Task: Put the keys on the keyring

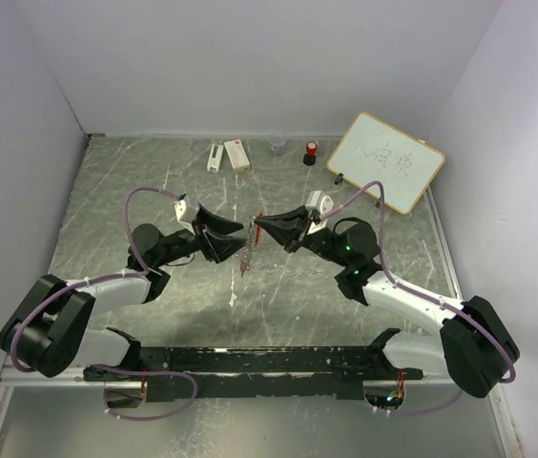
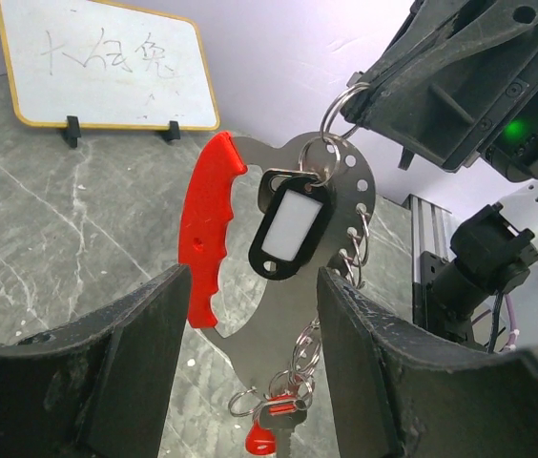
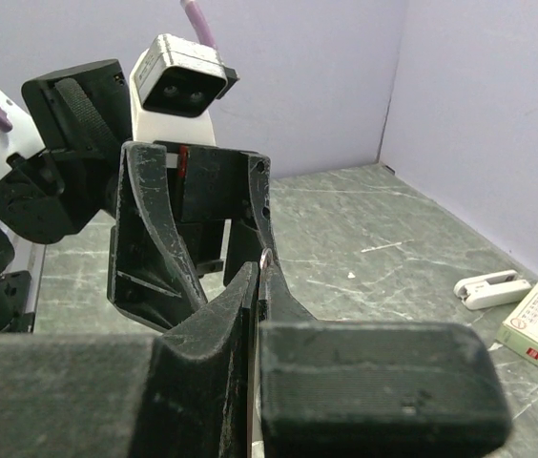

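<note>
The keyring (image 2: 214,229) hangs upright in mid-air: a curved red plastic grip on a flat metal plate, with silver rings and a chain down its right edge. A black tag with a white window (image 2: 288,224) dangles from an upper ring. A red-headed key (image 2: 274,420) hangs at the chain's lower end. My right gripper (image 3: 261,277) is shut on the top silver ring (image 2: 343,105). My left gripper (image 2: 253,279) is open, one finger on each side of the keyring's lower half, not touching it. From above, both grippers (image 1: 240,243) (image 1: 258,225) meet mid-table around the keyring (image 1: 247,253).
A small whiteboard (image 1: 385,160) stands at the back right. A red-topped black cylinder (image 1: 311,153), a clear cup (image 1: 278,145), a white box (image 1: 237,154) and a white clip-like piece (image 1: 215,156) line the back wall. Walls close in left, back and right.
</note>
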Action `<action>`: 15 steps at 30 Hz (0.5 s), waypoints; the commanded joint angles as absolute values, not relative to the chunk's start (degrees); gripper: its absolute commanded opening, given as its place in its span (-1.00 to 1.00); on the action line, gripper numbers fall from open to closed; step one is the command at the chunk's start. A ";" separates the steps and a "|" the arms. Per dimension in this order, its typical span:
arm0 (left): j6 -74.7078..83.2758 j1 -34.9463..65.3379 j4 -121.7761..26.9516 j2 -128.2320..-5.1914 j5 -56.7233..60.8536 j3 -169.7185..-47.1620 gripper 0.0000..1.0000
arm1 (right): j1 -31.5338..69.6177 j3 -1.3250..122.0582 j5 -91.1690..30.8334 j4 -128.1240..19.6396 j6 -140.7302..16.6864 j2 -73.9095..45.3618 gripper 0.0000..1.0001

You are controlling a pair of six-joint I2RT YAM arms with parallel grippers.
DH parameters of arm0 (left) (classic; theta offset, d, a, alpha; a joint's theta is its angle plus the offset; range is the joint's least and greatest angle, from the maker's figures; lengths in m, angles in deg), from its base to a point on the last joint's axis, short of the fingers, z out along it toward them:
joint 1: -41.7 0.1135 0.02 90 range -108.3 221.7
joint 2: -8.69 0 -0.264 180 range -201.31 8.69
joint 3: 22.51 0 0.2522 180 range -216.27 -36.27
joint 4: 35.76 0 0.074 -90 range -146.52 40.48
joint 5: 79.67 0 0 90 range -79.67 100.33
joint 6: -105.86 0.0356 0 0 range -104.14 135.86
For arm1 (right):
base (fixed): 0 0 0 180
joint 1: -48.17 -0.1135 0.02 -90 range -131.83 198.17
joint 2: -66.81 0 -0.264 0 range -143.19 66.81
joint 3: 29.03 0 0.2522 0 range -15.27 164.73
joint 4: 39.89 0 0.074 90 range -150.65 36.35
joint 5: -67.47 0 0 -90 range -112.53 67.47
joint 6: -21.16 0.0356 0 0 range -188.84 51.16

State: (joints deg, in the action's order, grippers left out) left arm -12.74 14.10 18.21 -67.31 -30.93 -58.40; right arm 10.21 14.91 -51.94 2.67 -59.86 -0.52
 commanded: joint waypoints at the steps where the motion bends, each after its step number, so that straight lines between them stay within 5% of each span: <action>1: -11.47 13.57 18.97 -66.10 -29.84 -59.49 0.32 | 10.77 14.27 -52.49 5.81 -59.62 0.39 -1.00; 15: -11.73 13.57 20.20 -65.75 -28.38 -58.68 0.32 | 11.29 13.82 -53.72 5.28 -59.18 0.53 -1.00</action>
